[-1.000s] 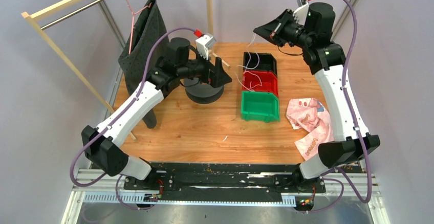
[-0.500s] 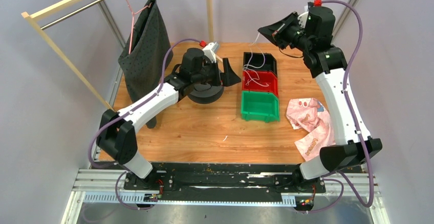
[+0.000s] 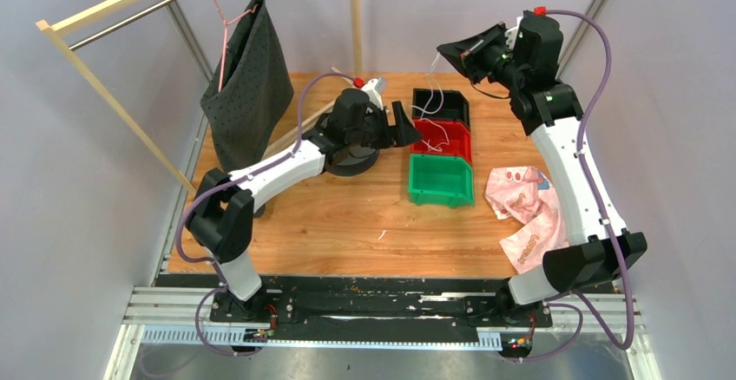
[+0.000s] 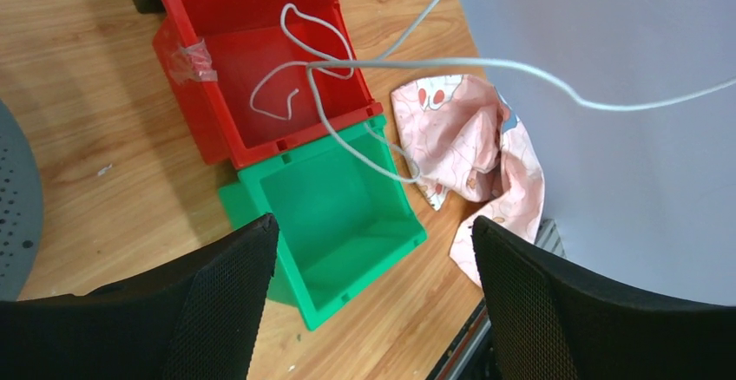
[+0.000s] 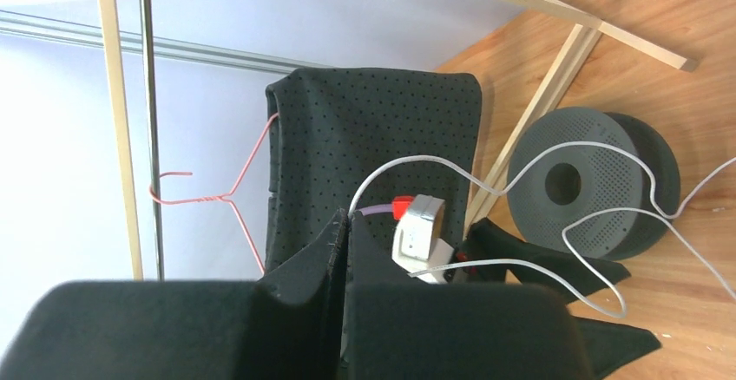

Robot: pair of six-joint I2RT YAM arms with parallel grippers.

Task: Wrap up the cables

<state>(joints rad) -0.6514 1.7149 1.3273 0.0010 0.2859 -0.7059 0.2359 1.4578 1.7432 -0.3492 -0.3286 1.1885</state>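
Observation:
A thin white cable (image 3: 436,94) hangs from my right gripper (image 3: 446,50), which is raised above the black bin (image 3: 455,104). In the right wrist view the right gripper (image 5: 348,224) is shut on the cable (image 5: 451,165), which leaves the tips and curves off to the right. The cable's lower loops (image 4: 299,72) lie in the red bin (image 4: 200,111). My left gripper (image 3: 408,128) stands open at the red bin's (image 3: 467,144) left side. Between its fingers, the left gripper (image 4: 373,228) holds nothing.
A grey perforated spool (image 3: 345,161) sits under the left arm and also shows as the spool (image 5: 590,180) in the right wrist view. A pink cloth (image 3: 525,202) lies at the right. A dark cloth (image 3: 247,76) hangs on a wire hanger from the wooden rack, back left.
My left arm has swung right, from over the spool to the side of the red bin. The right gripper has stayed almost in place with the cable.

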